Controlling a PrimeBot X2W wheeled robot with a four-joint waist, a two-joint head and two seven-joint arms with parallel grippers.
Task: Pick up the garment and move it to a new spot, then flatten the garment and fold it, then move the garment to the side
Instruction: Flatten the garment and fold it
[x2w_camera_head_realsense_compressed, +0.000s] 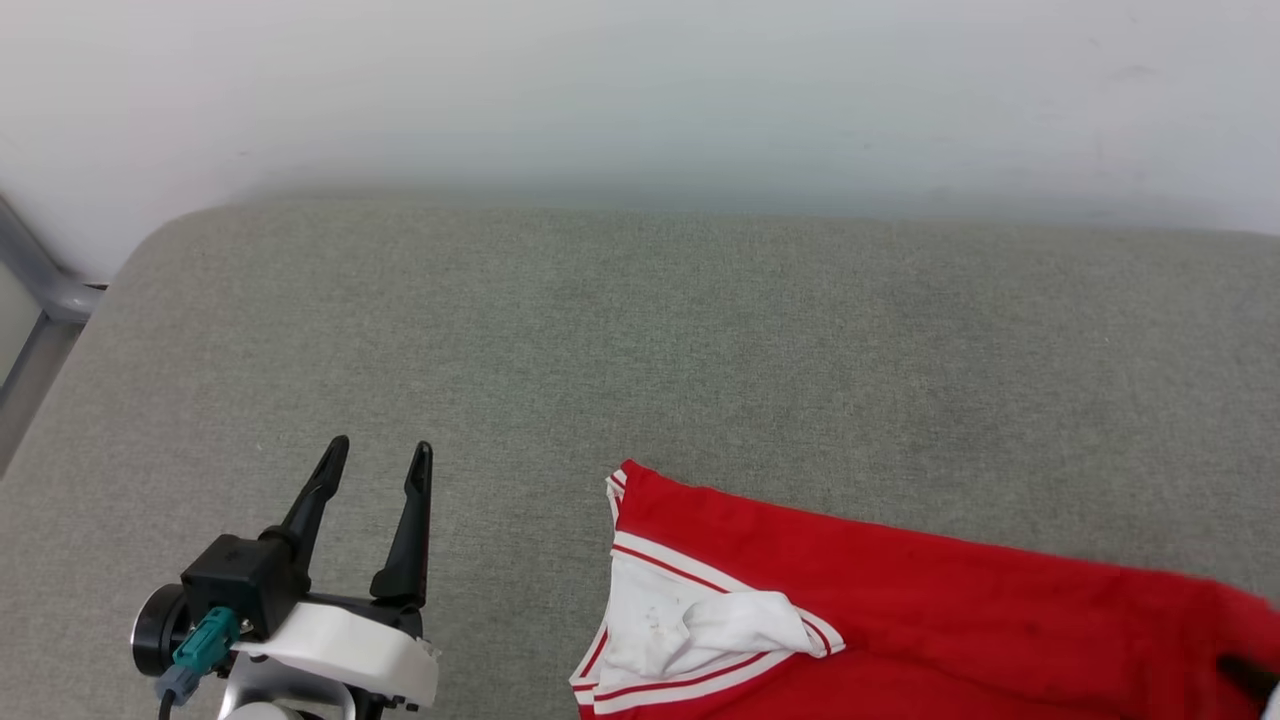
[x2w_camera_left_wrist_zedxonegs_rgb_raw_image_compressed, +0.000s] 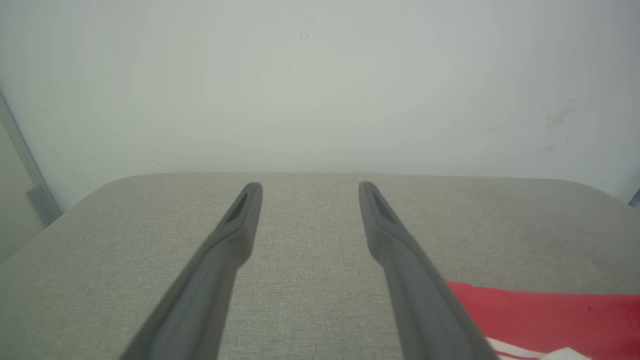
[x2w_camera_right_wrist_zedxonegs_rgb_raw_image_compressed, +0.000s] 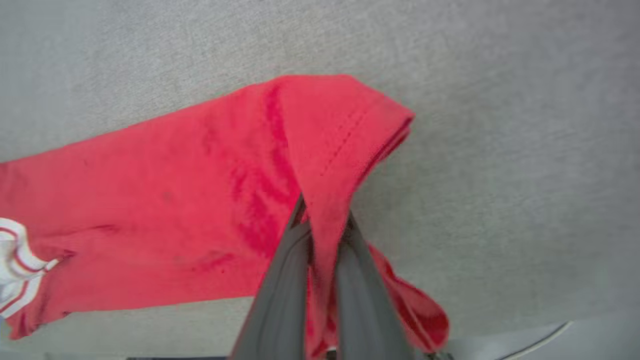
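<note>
The garment (x2w_camera_head_realsense_compressed: 900, 600) lies on the grey surface (x2w_camera_head_realsense_compressed: 640, 330), red body spread, with a white sleeve (x2w_camera_head_realsense_compressed: 680, 620) in striped trim crumpled at its left end. Its near part runs out of sight. At the garment's right end the right gripper (x2w_camera_right_wrist_zedxonegs_rgb_raw_image_compressed: 324, 216) has its fingers closed on a raised fold of red cloth, probably a hem corner; the cloth hides the tips. Left of the garment, apart from it, the left gripper (x2w_camera_head_realsense_compressed: 382, 448) hovers, fingers spread and empty.
</note>
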